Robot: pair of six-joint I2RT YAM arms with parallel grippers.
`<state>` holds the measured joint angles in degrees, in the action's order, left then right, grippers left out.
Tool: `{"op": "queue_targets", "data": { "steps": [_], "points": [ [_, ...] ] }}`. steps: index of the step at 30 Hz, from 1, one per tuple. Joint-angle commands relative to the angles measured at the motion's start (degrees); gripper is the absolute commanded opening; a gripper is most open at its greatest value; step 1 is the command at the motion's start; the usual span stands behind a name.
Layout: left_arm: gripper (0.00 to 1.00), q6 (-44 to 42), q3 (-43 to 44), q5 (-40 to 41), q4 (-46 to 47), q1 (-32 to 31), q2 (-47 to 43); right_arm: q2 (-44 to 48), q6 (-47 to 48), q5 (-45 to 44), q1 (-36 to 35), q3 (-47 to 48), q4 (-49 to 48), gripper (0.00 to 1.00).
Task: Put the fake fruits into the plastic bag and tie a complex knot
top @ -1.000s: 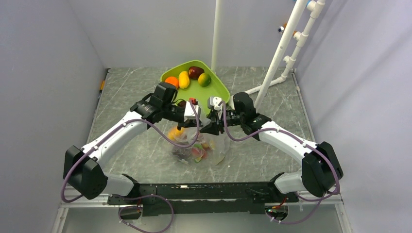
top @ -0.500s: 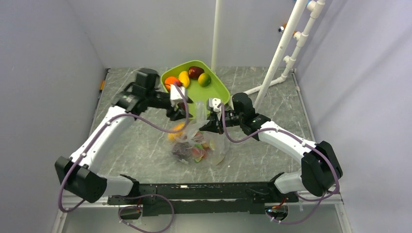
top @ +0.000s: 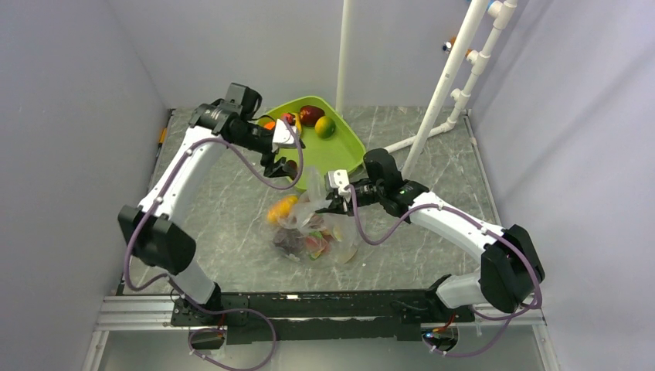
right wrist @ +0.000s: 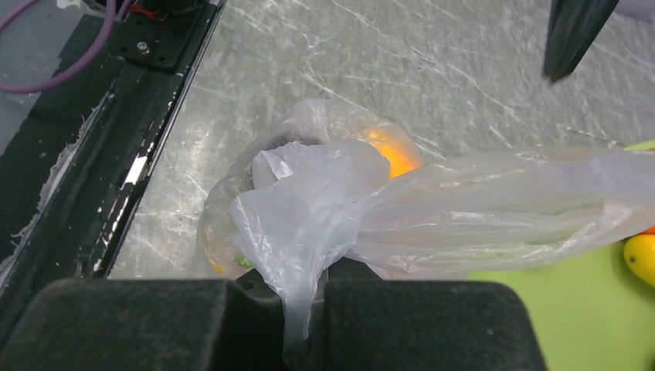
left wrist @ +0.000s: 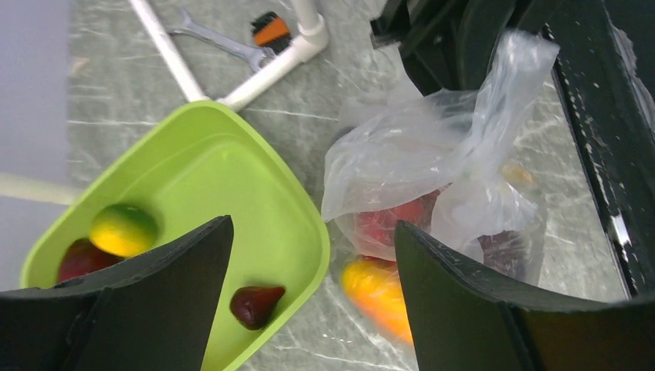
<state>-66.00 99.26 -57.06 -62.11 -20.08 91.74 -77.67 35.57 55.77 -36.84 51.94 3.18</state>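
Right wrist view: plastic bag (right wrist: pixel 332 197) clamped between right gripper's (right wrist: pixel 303 321) fingers (right wrist: pixel 139 325).

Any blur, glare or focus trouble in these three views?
Top external: evenly lit, sharp, soft shadows only. Left wrist: its own fingers loom dark and soft-edged; the plastic bag catches white glare. Right wrist: the pads are out of focus, and the table has a bright sheen.

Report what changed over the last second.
The left gripper let go of the plastic bag, opened and pulled away left, toward the green tray. The right gripper shut on the bag's gathered mouth. Bag, tray and fake fruits stayed put.
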Motion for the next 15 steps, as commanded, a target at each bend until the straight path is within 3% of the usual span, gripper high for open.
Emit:
{"op": "queue_targets", "data": {
  "steps": [1,7,10,15],
  "points": [
    [0.81,-12.7,5.6,-3.5,-13.7,-1.4,3.8,1.0,9.7,2.7,-0.6,3.2,4.2,0.0],
    [0.68,-18.1,8.0,-5.2,-19.2,-3.5,6.5,0.4,10.7,2.6,-0.8,3.7,5.5,0.0],
    [0.48,-18.4,8.0,-5.0,-20.3,-4.4,6.9,0.2,11.0,2.4,-0.8,3.8,5.6,0.0],
    [0.26,-17.9,9.1,-5.0,-21.9,-4.5,7.1,0.8,12.1,2.0,-0.7,3.0,5.5,0.0]
  ]
}}
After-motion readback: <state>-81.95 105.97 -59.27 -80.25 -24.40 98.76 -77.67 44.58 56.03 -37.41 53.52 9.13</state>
